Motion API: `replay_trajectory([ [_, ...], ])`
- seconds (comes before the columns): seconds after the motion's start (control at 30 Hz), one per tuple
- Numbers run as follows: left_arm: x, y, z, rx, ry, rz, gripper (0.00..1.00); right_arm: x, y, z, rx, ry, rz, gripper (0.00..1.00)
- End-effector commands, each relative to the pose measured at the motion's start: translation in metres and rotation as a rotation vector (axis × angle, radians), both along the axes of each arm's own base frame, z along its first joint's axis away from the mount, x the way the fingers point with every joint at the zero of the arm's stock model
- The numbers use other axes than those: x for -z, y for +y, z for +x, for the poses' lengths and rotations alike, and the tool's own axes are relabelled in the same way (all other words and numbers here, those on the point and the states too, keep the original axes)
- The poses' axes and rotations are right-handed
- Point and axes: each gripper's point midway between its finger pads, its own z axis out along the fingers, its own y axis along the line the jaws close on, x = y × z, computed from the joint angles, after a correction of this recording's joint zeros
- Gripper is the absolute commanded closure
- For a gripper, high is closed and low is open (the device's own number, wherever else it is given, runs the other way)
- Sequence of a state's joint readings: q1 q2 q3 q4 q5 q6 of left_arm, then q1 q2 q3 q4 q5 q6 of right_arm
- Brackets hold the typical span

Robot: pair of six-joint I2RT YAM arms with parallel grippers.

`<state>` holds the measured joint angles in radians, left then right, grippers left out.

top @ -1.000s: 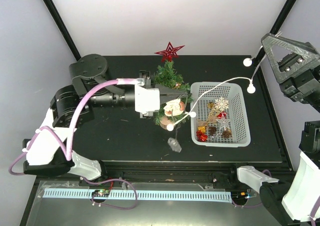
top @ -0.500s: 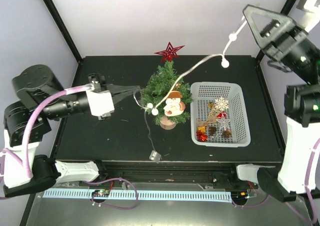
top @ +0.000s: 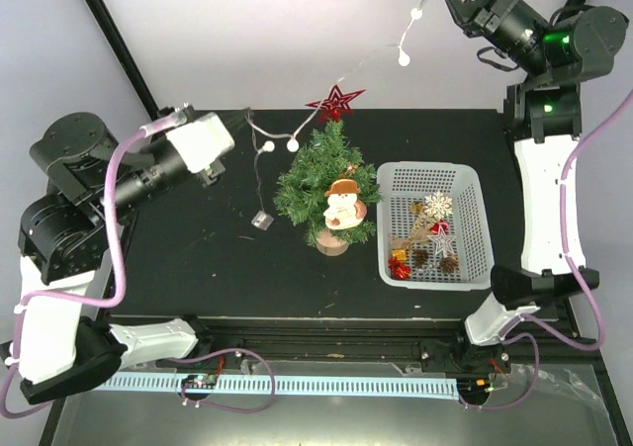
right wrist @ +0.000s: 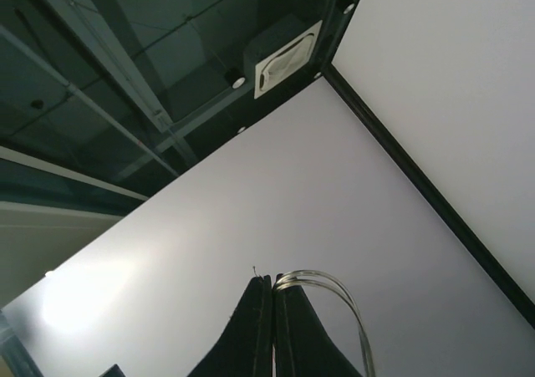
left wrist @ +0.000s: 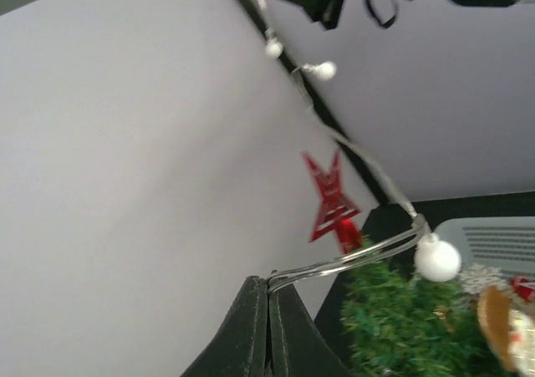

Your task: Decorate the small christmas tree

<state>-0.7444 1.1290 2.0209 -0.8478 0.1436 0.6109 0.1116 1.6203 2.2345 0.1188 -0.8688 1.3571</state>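
Black tabletop [top: 198, 268] carries the small christmas tree [top: 321, 174] upright near its middle, with a wide stretch of dark surface showing left of the tree. Just right of the tree sits a white basket [top: 485, 230], close to the tabletop's right edge. A light string [top: 404, 59] arcs above the tree. The left pincer [left wrist: 268, 289], up-left of the tree, is pressed together on one stretch, and the right pincer [right wrist: 272, 285], high above the tree's right, pinches another.

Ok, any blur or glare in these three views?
Top external: sharp, evenly lit. Left wrist: soft throughout, the small christmas tree and red star smeared. Right wrist: crisp, aimed at the ceiling, with a pale bright patch on the wall.
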Motion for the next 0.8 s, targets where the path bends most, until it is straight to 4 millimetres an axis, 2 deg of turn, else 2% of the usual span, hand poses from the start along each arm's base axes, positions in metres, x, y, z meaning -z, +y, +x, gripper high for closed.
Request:
replay_trajectory([
  [0.0, -0.029, 0.023, 0.023, -0.15, -0.04, -0.107, 0.99, -0.029, -0.001, -0.019, -0.06, -0.1, 0.058, 0.99],
  [0.2, -0.032, 0.032, 0.054, -0.237, -0.037, -0.129, 0.98, -0.019, 0.003, 0.011, -0.072, -0.063, 0.072, 0.99],
  [0.37, -0.028, 0.05, 0.083, -0.285, 0.013, -0.169, 0.99, 0.001, 0.006, 0.032, -0.056, -0.022, 0.046, 0.99],
  [0.6, -0.009, 0.067, 0.114, -0.267, 0.104, -0.224, 0.98, 0.044, 0.01, 0.059, -0.045, 0.043, 0.013, 0.99],
  [0.77, 0.012, 0.068, 0.132, -0.23, 0.178, -0.237, 0.98, 0.078, 0.012, 0.074, -0.049, 0.096, 0.007, 0.99],
])
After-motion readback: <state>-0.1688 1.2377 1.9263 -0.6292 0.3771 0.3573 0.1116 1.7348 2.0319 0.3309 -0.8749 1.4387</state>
